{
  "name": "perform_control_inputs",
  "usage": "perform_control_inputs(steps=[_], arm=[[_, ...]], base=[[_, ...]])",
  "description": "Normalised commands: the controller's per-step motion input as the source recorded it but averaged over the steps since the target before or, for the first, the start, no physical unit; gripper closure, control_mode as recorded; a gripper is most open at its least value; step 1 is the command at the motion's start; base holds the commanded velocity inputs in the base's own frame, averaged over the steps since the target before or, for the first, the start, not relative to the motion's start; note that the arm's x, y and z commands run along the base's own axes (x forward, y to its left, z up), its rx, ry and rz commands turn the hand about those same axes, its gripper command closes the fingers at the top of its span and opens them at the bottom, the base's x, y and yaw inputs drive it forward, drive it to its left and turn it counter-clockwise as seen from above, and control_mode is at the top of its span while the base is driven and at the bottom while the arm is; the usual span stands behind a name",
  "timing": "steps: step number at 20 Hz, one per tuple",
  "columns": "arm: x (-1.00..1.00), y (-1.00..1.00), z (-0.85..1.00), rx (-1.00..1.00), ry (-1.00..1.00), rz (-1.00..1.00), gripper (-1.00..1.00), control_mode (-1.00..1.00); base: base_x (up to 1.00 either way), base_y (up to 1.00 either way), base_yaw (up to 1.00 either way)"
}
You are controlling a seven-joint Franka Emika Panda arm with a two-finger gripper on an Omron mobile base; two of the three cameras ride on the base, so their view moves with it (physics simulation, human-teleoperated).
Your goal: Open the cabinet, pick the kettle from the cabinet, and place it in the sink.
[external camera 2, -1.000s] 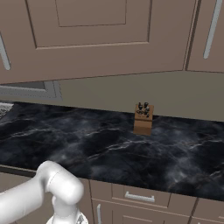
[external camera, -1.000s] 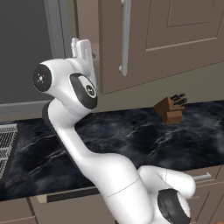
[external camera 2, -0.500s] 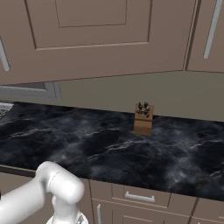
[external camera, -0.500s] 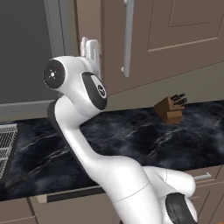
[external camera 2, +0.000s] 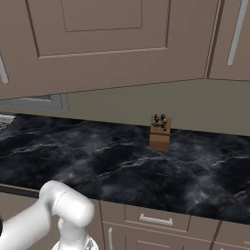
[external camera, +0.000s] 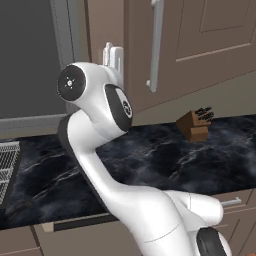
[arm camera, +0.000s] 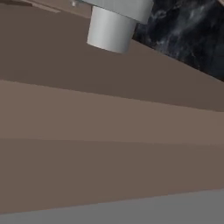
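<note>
**Hand up close to the cabinet door**

Left base view shows the white arm [external camera: 100, 150] rising from the bottom right and bending up high. Its hand reaches up to the brown cabinet [external camera: 200, 45]. The gripper [external camera: 113, 54] pokes out above the big round joint, right at the left edge of the cabinet door. The long silver bar handle [external camera: 155, 45] hangs on the door just to the right of the gripper. The two are near each other, but I cannot tell if they touch. The joint hides the fingers, so I cannot tell how far apart they are or if they hold anything.

The hand view is very close to the brown wood of the cabinet [arm camera: 109, 131]. A short grey round post [arm camera: 111, 28] sticks out at the top, and a bit of the black marble shows in the corner.

The large cabinet door looks partly open in the right base view [external camera 2: 122, 44].

A wooden knife block [external camera: 194, 124] stands on the black marble tabletop [external camera: 150, 160], close to the back wall. A grey wire rack [external camera: 7, 165] sits at the left edge of the tabletop.
</note>
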Motion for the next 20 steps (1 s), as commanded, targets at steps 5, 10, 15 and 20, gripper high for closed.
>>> perform_control_inputs(steps=[5,10,15,20], arm=[[-0.52,-0.1,-0.01,0.13,-0.15,-0.14,-1.0,-1.0],[-0.51,-0.23,0.0,0.1,-0.03,-0.14,-1.0,-1.0],[-0.53,-0.32,-0.04,0.05,0.0,-0.14,-1.0,-1.0],[-0.61,-0.38,-0.04,0.05,0.0,-0.12,-1.0,-1.0]], base=[[0.0,0.0,0.0],[0.0,0.0,0.0],[0.0,0.0,0.0],[0.0,0.0,0.0]])
